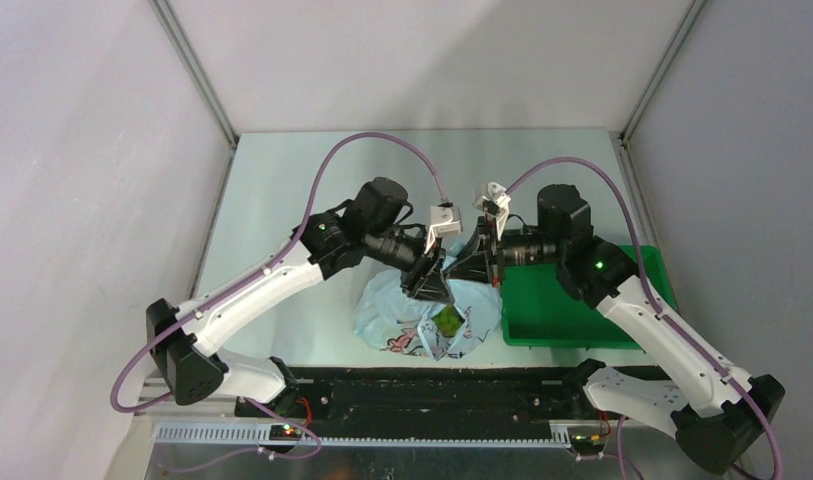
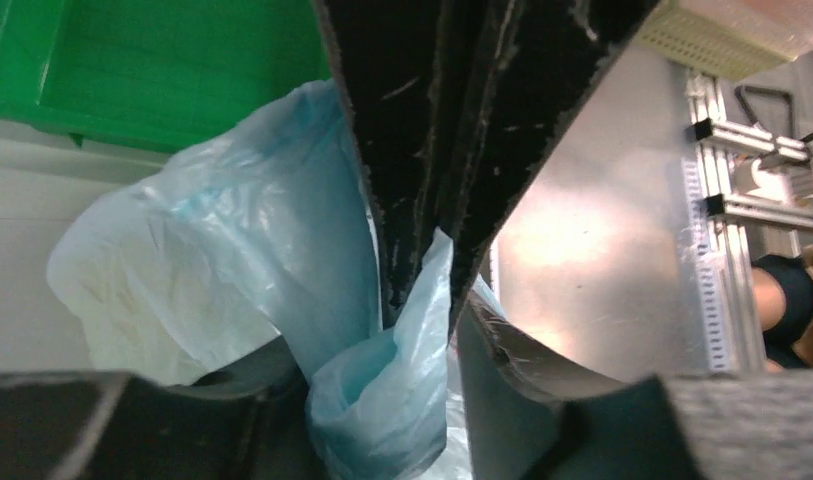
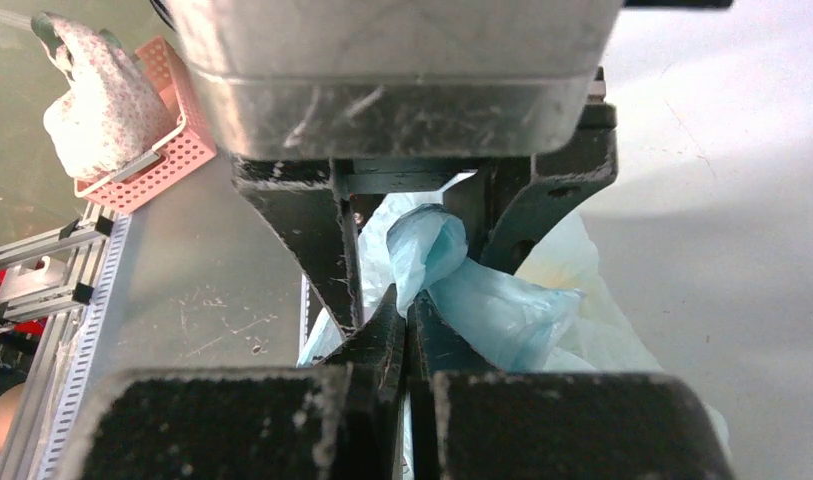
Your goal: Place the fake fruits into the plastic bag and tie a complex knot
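Observation:
The light-blue plastic bag [image 1: 412, 318] lies crumpled on the table in front of both arms. Green grapes [image 1: 448, 320] show through it. A faint yellow tint shows inside the bag [image 3: 567, 262]; the yellow fruit itself is not clear. My right gripper [image 3: 407, 320] is shut on a twisted strand of the bag [image 3: 427, 245]. My left gripper [image 2: 382, 400] faces it with its jaws apart, one on each side of the same strand [image 2: 402, 390]. In the top view the left gripper [image 1: 429, 283] and the right gripper [image 1: 474, 268] meet tip to tip above the bag.
A rigid green tray [image 1: 582, 320] stands right of the bag and also shows in the left wrist view [image 2: 132, 60]. A pink basket [image 3: 152, 120] holding a cloth sits beyond the table's near rail. The enclosure's grey walls stand left, right and behind.

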